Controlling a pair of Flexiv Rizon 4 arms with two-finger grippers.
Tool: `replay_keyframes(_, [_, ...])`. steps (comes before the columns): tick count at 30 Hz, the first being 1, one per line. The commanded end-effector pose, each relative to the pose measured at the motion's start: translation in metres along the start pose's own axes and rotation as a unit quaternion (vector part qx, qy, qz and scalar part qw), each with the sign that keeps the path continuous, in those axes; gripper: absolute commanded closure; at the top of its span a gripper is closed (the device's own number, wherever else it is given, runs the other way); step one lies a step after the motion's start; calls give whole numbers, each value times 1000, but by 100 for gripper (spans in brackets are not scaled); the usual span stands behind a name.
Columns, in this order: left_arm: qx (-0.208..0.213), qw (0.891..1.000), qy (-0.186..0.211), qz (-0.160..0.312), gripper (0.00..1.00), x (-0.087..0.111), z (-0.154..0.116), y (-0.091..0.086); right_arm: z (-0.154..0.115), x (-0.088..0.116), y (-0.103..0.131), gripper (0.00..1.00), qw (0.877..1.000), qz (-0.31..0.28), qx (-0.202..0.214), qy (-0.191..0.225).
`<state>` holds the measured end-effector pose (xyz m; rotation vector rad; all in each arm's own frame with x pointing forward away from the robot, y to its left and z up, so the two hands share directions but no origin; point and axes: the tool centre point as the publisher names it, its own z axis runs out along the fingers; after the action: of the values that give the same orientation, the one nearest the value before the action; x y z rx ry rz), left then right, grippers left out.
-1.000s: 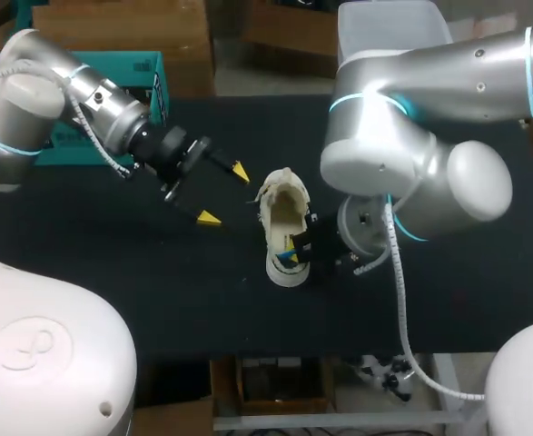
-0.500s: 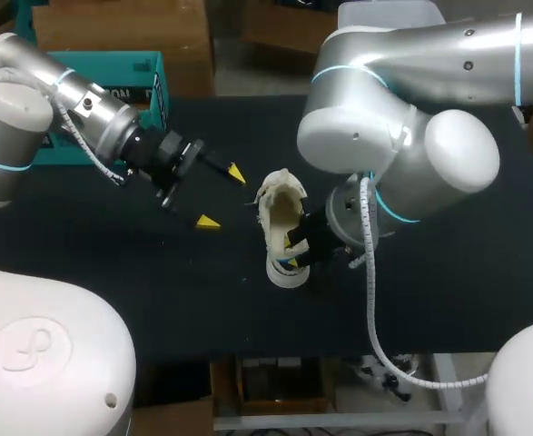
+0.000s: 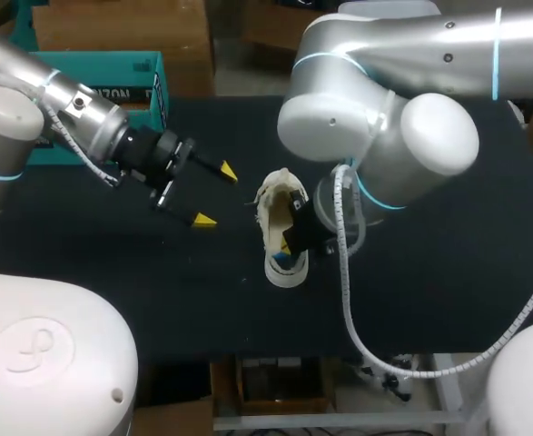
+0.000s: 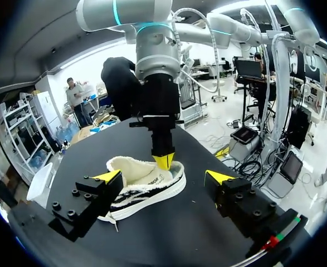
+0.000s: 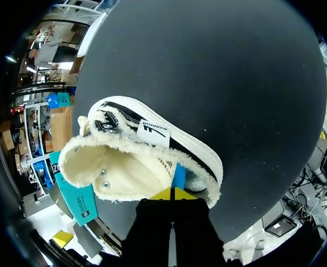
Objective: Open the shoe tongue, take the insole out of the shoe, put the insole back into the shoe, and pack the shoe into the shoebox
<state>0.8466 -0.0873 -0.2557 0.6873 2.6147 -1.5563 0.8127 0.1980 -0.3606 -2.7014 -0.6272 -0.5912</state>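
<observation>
A white sneaker (image 3: pixel 278 221) with fleecy lining lies mid-table, also seen in the left wrist view (image 4: pixel 146 186) and right wrist view (image 5: pixel 124 161). My right gripper (image 3: pixel 290 243) reaches down into its heel end. There its yellow tips (image 5: pixel 173 193) are pressed together on a thin blue edge of the insole (image 5: pixel 179 176) that stands up inside the heel. My left gripper (image 3: pixel 212 195) hangs wide open to the left of the shoe, empty. From its wrist the shoe lies ahead between the spread fingers (image 4: pixel 108 177), with the right gripper (image 4: pixel 164 161) above it. The teal shoebox (image 3: pixel 112 77) stands at the back left.
The black table (image 3: pixel 448 263) stretches to the right of the shoe and in front of it. My right arm's bulky elbow (image 3: pixel 384 136) hangs over the table behind the shoe.
My right arm swung leftward over the shoe, and its gripper shut at the heel. My left gripper drew back slightly to the left, still open.
</observation>
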Motion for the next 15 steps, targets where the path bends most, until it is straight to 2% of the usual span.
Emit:
replay_keyframes(1, [-5,1000,-13,-2,0,5,-3,-6,-1,-2,1,100,1000,7,6,-13])
replay_keyframes(6, [1,1000,-14,-7,0,2,-1,-5,4,-13,-2,100,1000,19,10,-17])
replay_keyframes(10, [-1,1000,-11,-11,0,1,3,-4,10,-14,-2,100,999,23,18,-15])
replay_keyframes(15, [-3,1000,-7,-14,0,-1,3,-5,-7,-7,-16,100,999,21,-7,-24])
